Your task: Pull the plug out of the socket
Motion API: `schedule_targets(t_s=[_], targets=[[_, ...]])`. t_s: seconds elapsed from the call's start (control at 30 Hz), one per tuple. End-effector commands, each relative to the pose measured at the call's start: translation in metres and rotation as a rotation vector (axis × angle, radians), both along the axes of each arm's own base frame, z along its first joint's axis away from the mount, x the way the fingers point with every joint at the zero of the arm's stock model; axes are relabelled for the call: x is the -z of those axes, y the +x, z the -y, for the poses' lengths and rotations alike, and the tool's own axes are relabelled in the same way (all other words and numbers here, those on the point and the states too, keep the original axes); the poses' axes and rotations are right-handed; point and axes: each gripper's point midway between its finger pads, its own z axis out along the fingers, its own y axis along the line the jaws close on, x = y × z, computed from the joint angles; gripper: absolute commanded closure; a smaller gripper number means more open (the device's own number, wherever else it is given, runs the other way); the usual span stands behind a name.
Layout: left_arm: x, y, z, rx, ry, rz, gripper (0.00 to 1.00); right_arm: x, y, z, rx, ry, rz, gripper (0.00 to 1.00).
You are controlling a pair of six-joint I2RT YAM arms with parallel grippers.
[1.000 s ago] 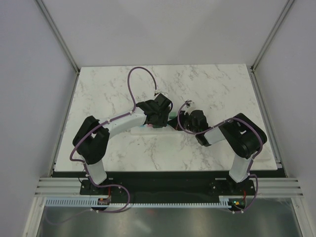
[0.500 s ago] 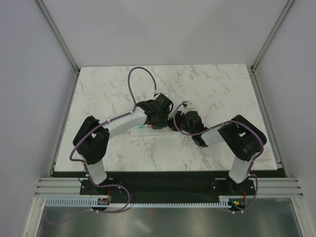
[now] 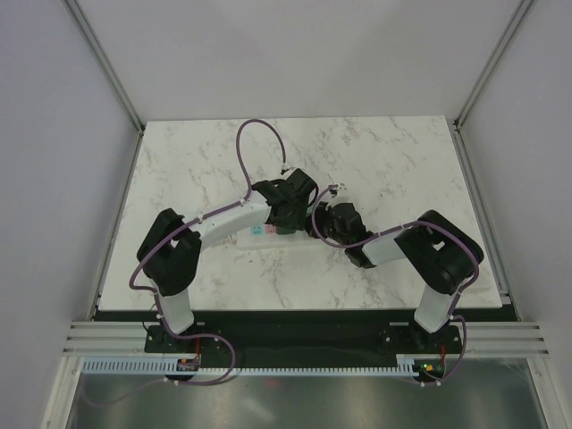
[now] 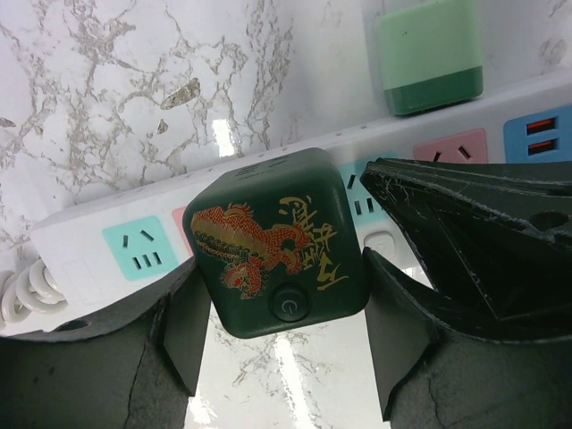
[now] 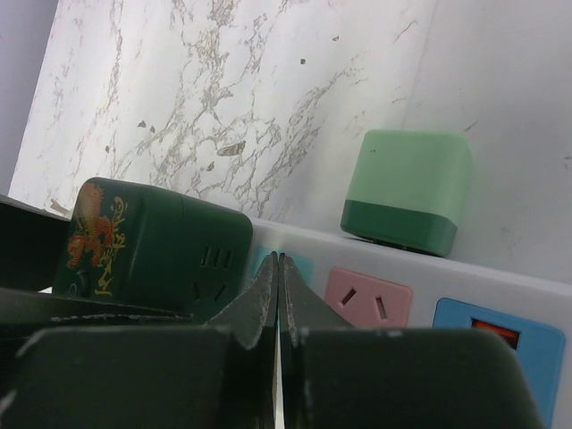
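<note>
The plug [image 4: 277, 250] is a dark green cube with an orange-yellow dragon mark. It sits on the socket [image 4: 89, 241], a long white power strip with pastel outlets. My left gripper [image 4: 286, 335] straddles the plug, with a pad pressed against each side. In the right wrist view the plug [image 5: 152, 246] is at the left on the strip [image 5: 536, 295]. My right gripper [image 5: 279, 268] is shut and empty, its tips on the teal outlet just right of the plug. From above, both grippers [image 3: 290, 210] [image 3: 323, 222] meet over the strip [image 3: 257, 232] and hide the plug.
A smaller bright-green block [image 4: 429, 54] stands just behind the strip, also seen in the right wrist view [image 5: 407, 192]. The strip's coiled cord stub [image 4: 16, 299] is at its left end. Marble table [image 3: 402, 161] stretches all round.
My right gripper has barely moved, and its tips still sit on the strip beside the plug. The left gripper has shifted slightly right and further from the arm bases.
</note>
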Motion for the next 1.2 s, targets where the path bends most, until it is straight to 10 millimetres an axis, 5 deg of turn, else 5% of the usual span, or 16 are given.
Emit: schedule_targets(t_s=[0.0,0.3,0.5,0.6,0.63,0.7,0.73,0.8,1.0,1.17], targets=[[-0.060,0.019,0.027,-0.043,-0.203,0.130,0.98,0.062,-0.018,0.031,0.045,-0.199,-0.146,1.00],[-0.079,0.012,0.020,-0.054,-0.347,0.235,0.98,0.062,-0.015,0.030,0.043,-0.198,-0.139,1.00],[-0.075,0.004,-0.008,-0.120,-0.277,0.241,0.98,0.062,-0.014,0.030,0.040,-0.199,-0.131,1.00],[-0.081,0.000,-0.038,-0.181,-0.282,0.261,0.98,0.060,-0.014,0.029,0.038,-0.196,-0.126,1.00],[-0.069,-0.010,-0.043,-0.174,-0.313,0.200,0.98,0.060,-0.014,0.029,0.035,-0.195,-0.122,1.00],[-0.084,-0.003,-0.070,-0.245,-0.438,0.198,0.98,0.058,-0.013,0.027,0.029,-0.186,-0.116,1.00],[-0.075,-0.007,-0.088,-0.272,-0.495,0.156,0.98,0.056,-0.013,0.025,0.023,-0.179,-0.109,1.00],[-0.102,-0.008,-0.108,-0.288,-0.584,0.250,0.98,0.052,-0.014,0.019,-0.001,-0.156,-0.105,1.00],[-0.120,-0.008,-0.186,-0.496,-0.631,0.352,0.98,0.051,-0.015,0.017,-0.009,-0.140,-0.101,1.00],[-0.121,0.011,-0.248,-0.768,-0.541,0.446,0.98,0.045,-0.015,0.016,-0.014,-0.120,-0.082,1.00]])
